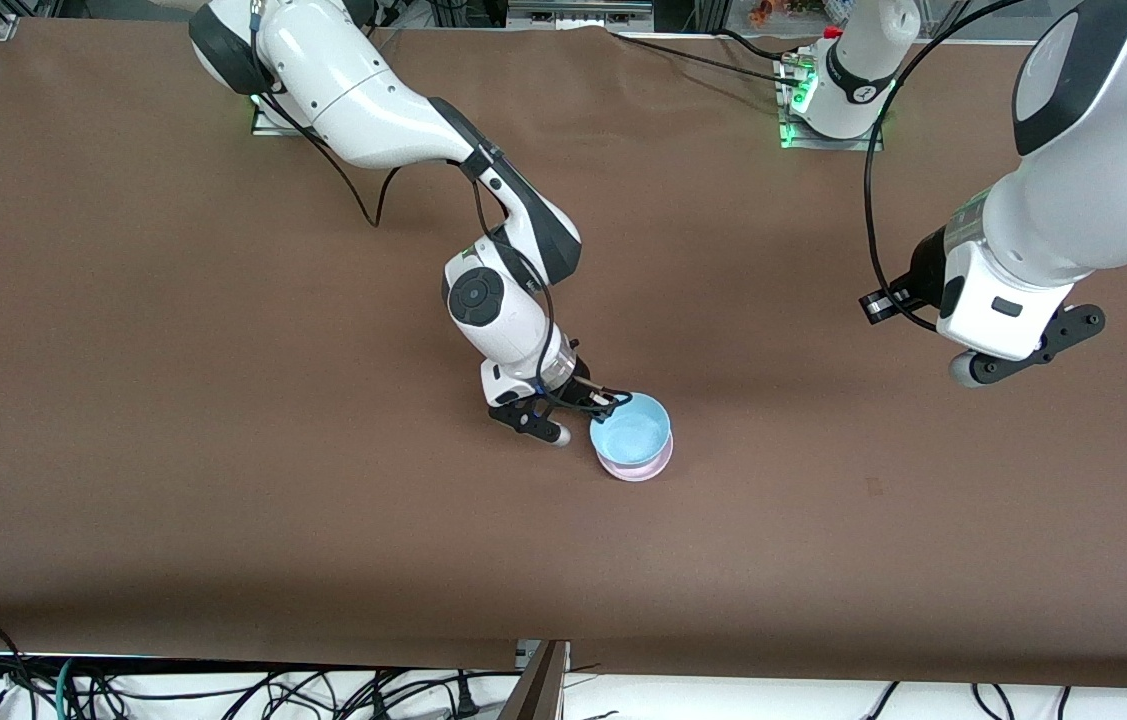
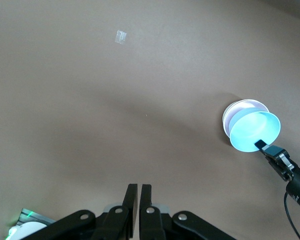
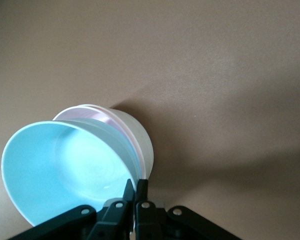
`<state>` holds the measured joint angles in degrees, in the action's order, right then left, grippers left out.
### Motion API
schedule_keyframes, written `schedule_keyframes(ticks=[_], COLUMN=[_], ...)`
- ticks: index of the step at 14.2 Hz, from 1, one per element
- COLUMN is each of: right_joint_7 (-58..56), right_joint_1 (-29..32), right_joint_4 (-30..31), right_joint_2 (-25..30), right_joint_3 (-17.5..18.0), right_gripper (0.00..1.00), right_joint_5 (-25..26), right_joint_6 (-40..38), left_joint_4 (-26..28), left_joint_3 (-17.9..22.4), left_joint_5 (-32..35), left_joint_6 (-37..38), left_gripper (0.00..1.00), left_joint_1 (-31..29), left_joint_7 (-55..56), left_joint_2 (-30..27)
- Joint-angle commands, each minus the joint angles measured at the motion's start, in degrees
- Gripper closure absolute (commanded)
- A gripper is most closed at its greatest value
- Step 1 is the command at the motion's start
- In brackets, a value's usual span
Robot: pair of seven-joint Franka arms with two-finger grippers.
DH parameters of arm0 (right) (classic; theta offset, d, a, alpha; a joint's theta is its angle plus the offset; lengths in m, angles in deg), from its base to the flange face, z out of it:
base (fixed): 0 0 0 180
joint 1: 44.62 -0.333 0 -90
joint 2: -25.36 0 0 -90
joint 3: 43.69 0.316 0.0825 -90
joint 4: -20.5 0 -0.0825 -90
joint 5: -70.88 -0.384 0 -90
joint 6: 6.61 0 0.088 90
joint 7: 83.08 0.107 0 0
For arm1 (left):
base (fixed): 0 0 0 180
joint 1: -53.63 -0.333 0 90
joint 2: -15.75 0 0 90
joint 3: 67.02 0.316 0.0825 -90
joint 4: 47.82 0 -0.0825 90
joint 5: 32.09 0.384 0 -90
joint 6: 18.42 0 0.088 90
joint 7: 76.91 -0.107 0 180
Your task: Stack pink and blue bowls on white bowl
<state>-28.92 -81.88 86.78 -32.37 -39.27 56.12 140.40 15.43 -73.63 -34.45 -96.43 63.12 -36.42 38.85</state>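
Right gripper (image 1: 613, 400) pinching blue bowl (image 1: 631, 432) rim (over pink bowl (image 1: 635, 470)), left gripper (image 2: 138, 200) closed, waiting

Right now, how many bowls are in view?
3, all in one stack mid-table: the blue bowl on top, tilted, pinched at its rim by the right gripper; the pink bowl under it; the white bowl at the bottom.

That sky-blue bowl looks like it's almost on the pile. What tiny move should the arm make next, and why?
Probably lower it a touch, then let go. The right claw pinches the rim of the round sky-blue bowl, which sits tilted over the pale pink bowl nested in the glossy white bowl, so it does not look fully seated. The left claw waits, shut, above the brown table.
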Motion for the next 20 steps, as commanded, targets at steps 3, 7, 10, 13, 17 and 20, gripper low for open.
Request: schedule_keyframes(ticks=[3,7,10,13,17,20], right_joint_7=[1.4,1.9,1.7,-2.4,-26.9,-40.0], right_joint_1=[-0.5,-0.1,2.0,6.0,14.9,18.6], right_joint_4=[-2.2,-2.3,-7.1,-9.5,-9.3,-9.2], right_joint_2=[-1.8,-1.2,-0.3,3.9,12.1,17.9], right_joint_3=[-0.5,-0.6,-0.6,-0.6,-1.2,-5.5], right_gripper=[1.0,0.0,0.0,0.0,0.0,0.0], right_joint_5=[1.0,0.9,0.9,1.0,3.3,9.6], right_joint_6=[0.0,-2.2,-13.3,-26.7,-51.6,-65.5], left_joint_4=[0.6,1.5,1.5,1.5,2.6,9.0], left_joint_3=[0.2,0.3,0.3,0.5,0.5,0.5], left_joint_5=[-0.4,-0.3,-0.2,0.0,2.2,4.2], left_joint_6=[0.5,2.7,3.0,2.8,0.9,-4.1], left_gripper=[0.87,0.71,0.39,0.1,0.05,0.04], left_joint_1=[-0.4,-2.5,-5.5,-7.3,-8.7,-8.9], left_joint_7=[-7.5,-13.8,-20.9,-23.9,-27.5,-27.8], left_joint_2=[-1.0,-2.4,-2.9,-3.0,-3.0,-6.5])
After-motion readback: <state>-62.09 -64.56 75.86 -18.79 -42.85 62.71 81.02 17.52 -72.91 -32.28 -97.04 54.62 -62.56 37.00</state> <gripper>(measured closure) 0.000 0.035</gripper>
